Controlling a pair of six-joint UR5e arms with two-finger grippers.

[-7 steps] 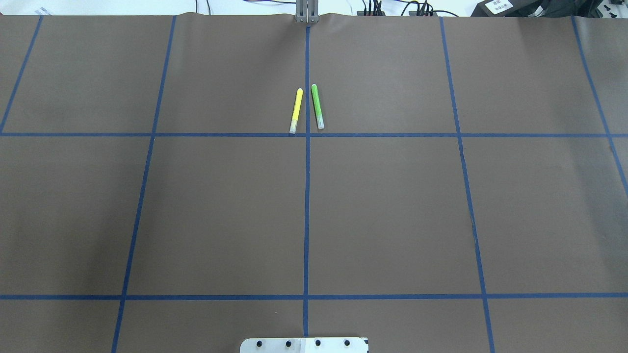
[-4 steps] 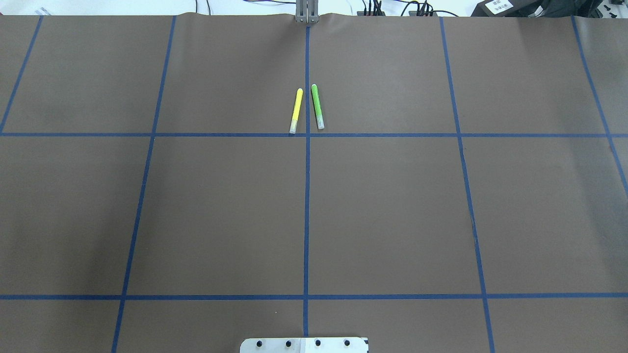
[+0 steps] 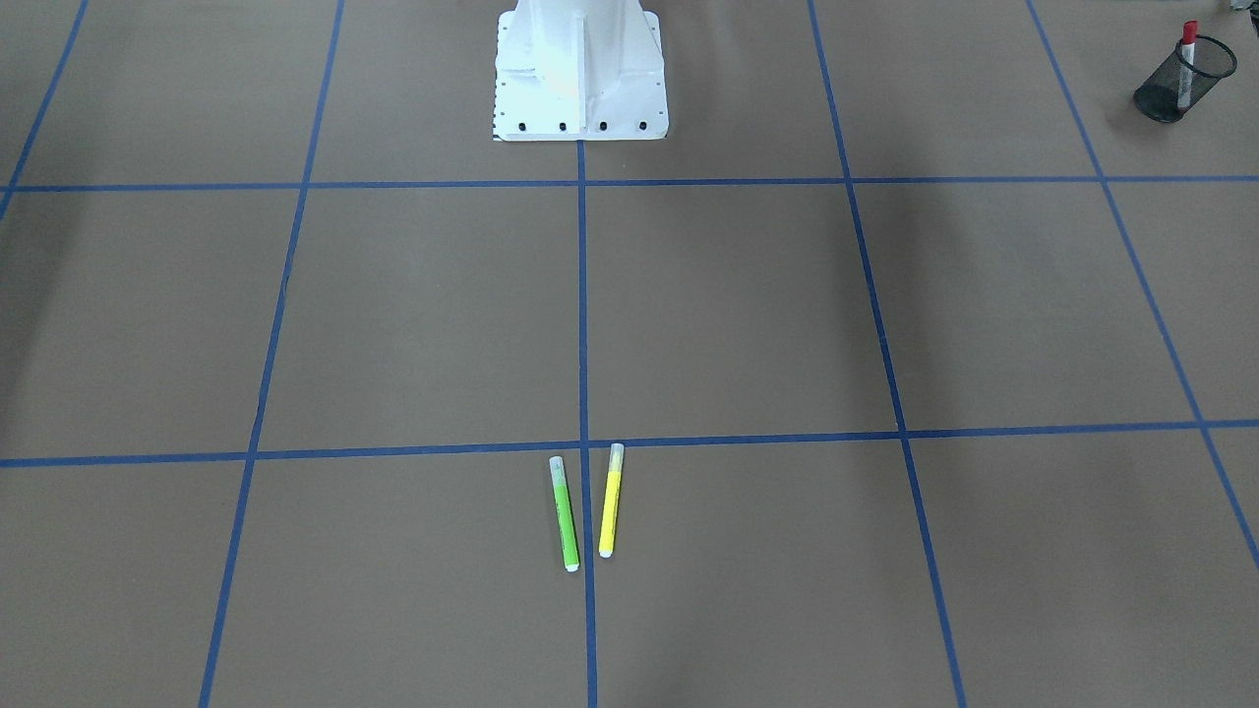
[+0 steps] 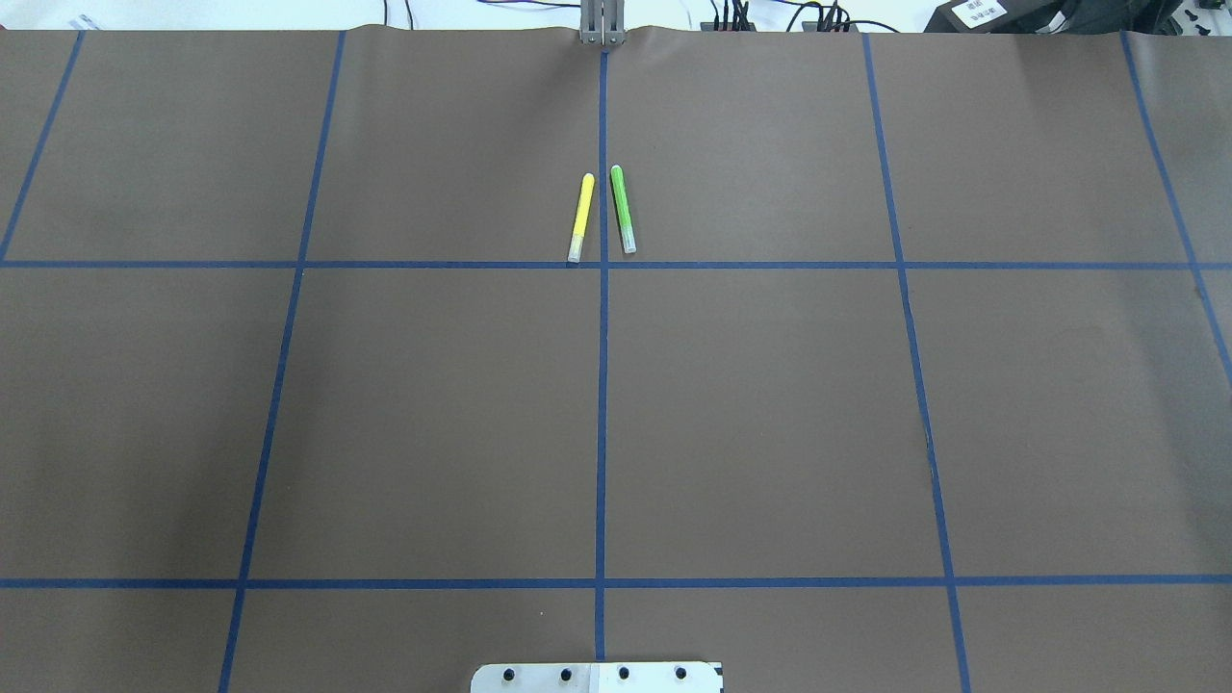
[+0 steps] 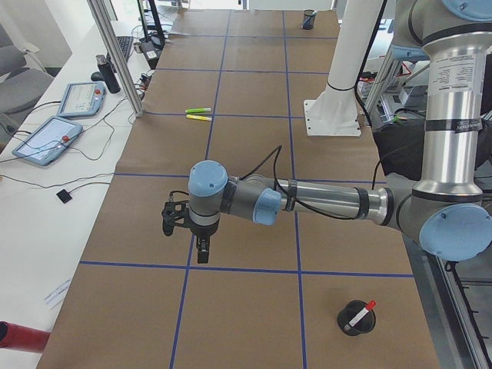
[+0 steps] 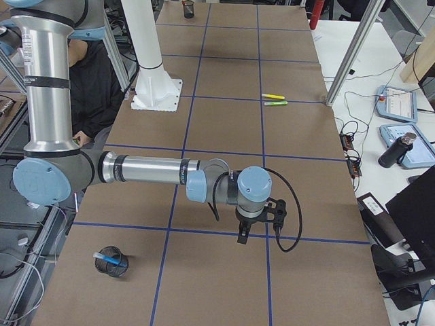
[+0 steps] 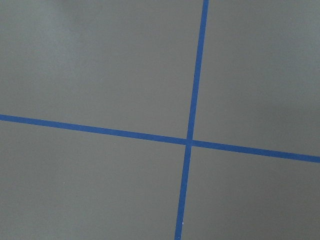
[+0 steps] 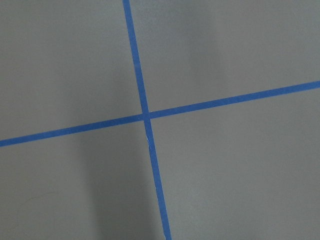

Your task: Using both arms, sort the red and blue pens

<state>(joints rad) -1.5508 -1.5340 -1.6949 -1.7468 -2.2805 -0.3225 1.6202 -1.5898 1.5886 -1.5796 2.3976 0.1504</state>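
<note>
Reaching low over the desk (image 4: 433, 414), the left arm (image 5: 330, 201) and right arm (image 6: 146, 170) hang the left gripper (image 5: 201, 257) and right gripper (image 6: 242, 236); whether either is clenched or released I cannot tell. In the side views the red pen (image 5: 361, 313) leans in a mesh cup (image 5: 347, 323) at 4 o'clock from the left gripper, and the blue pen (image 6: 109, 257) sits in a second mesh cup (image 6: 102, 267) at 9 o'clock from the right gripper

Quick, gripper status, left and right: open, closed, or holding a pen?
Left gripper: cannot be told; it shows only in the left side view.
Right gripper: cannot be told.
</note>
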